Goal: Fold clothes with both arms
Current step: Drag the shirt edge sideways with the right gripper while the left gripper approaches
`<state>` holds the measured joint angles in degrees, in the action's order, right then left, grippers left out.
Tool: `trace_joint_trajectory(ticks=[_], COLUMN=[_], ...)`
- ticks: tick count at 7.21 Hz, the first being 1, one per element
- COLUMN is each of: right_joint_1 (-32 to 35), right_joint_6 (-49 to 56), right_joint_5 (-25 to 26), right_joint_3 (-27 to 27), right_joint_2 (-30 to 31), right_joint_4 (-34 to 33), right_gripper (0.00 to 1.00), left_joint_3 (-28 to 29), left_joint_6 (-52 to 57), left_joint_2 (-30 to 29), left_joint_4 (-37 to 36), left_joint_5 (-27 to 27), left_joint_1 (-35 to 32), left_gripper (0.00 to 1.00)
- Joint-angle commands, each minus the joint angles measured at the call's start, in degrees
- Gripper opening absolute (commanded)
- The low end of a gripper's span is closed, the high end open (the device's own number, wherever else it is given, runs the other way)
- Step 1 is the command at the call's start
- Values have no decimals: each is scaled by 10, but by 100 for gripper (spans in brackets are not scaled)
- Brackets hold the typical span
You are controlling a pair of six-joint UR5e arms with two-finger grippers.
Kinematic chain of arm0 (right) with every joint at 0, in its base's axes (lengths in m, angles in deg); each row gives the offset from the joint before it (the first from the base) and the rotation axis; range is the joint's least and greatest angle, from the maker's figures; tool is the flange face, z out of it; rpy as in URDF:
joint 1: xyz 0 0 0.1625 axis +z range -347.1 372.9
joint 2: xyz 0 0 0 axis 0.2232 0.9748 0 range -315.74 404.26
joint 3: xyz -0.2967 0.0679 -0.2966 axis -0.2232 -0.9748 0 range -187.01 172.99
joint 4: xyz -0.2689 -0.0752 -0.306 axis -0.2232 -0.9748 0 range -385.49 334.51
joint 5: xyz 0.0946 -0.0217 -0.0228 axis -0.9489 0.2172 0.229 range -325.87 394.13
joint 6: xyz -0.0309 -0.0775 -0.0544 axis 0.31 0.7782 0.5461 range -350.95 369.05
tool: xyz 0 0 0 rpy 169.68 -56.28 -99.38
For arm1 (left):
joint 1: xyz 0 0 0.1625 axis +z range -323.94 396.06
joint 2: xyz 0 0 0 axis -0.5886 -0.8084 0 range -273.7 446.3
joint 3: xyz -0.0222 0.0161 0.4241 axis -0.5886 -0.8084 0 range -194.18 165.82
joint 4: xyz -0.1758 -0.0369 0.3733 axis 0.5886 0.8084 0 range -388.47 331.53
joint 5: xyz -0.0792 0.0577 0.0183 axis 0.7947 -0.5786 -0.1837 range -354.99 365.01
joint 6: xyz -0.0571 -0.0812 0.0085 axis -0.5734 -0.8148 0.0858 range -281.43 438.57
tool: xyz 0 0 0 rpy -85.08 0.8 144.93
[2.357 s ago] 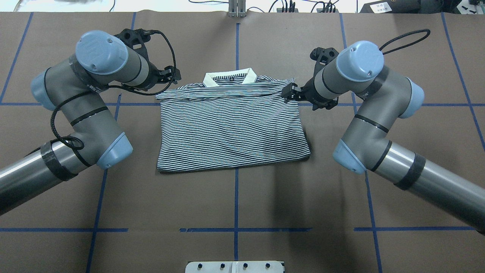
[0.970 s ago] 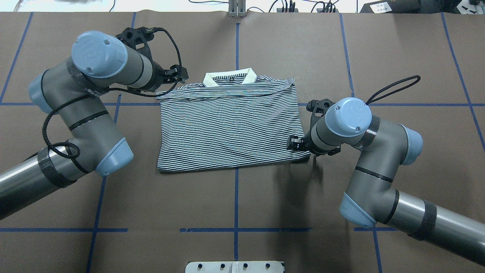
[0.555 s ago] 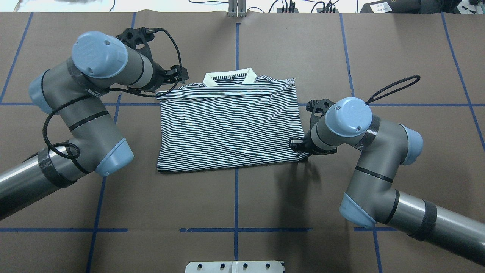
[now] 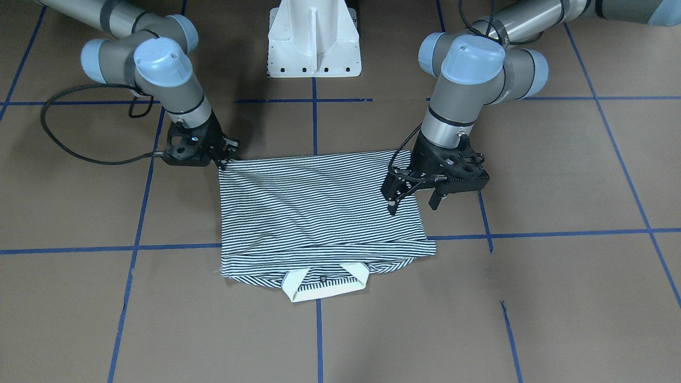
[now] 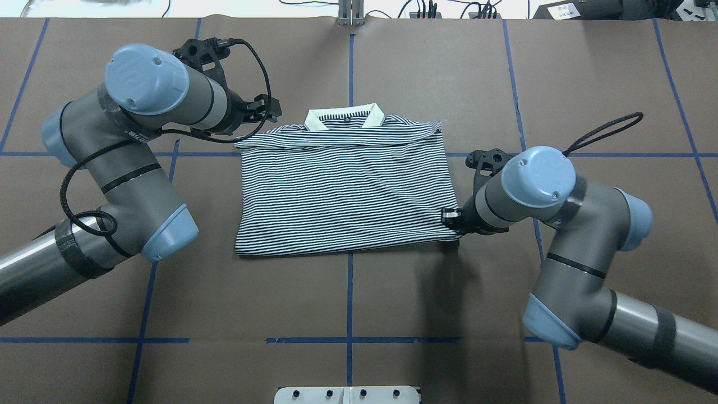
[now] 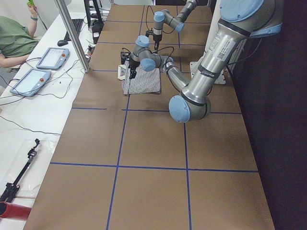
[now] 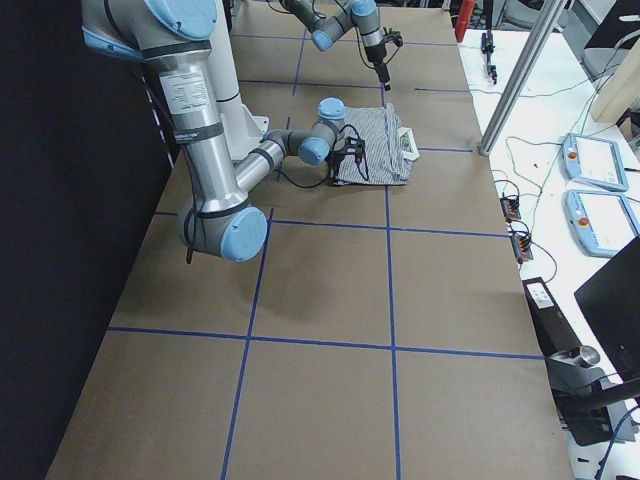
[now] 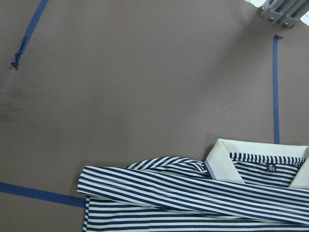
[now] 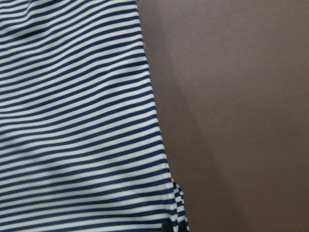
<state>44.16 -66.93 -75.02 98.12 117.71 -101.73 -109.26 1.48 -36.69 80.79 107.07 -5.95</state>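
The striped polo shirt (image 5: 342, 191) lies folded flat on the brown table, cream collar (image 5: 345, 116) at the far edge. My right gripper (image 5: 449, 216) is low at the shirt's near right corner, and its fingers look shut on the cloth there (image 4: 222, 159). The right wrist view shows only that striped edge (image 9: 72, 121). My left gripper (image 4: 412, 205) hangs open above the shirt's left side, short of the collar-end corner, holding nothing; from overhead the left gripper (image 5: 268, 110) sits by that corner. The left wrist view looks down on the collar (image 8: 224, 162).
The white pedestal base (image 4: 314, 42) stands at the robot's side of the table. Blue tape lines (image 5: 350, 292) cross the brown surface. Beyond the far edge are a metal post (image 5: 350, 14), cables, tablets (image 6: 50, 57) and a seated person (image 6: 12, 40).
My right arm went from the collar-side right corner down to the near right corner, then drew right, and the whole shirt shifted slightly right with it. The left arm hardly moved.
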Motion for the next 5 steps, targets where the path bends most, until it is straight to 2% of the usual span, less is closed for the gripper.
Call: trace_joint_trajectory(ticks=[1,2,3,4,5], right_joint_1=[-39,-72,-103,-131,-166], right_joint_6=[-4,-5,-7,-15,-59], right_joint_5=[-2,-9,-38,-73,-76], right_joint_3=[102,139,181,195,195], right_joint_2=[117,176,234,255,253], right_joint_4=[0,1,0,1,5], right_gripper=[0,0,0,0,33], left_joint_3=[-11,-12,-12,-12,-12], left_joint_6=[-1,-1,-1,-2,-9], left_joint_2=[2,2,2,2,1], left_joint_4=[-1,-1,-2,-2,-1], left_joint_5=[0,0,0,-1,-1], left_joint_1=[0,1,2,6,12], left_gripper=[100,100,100,100,100])
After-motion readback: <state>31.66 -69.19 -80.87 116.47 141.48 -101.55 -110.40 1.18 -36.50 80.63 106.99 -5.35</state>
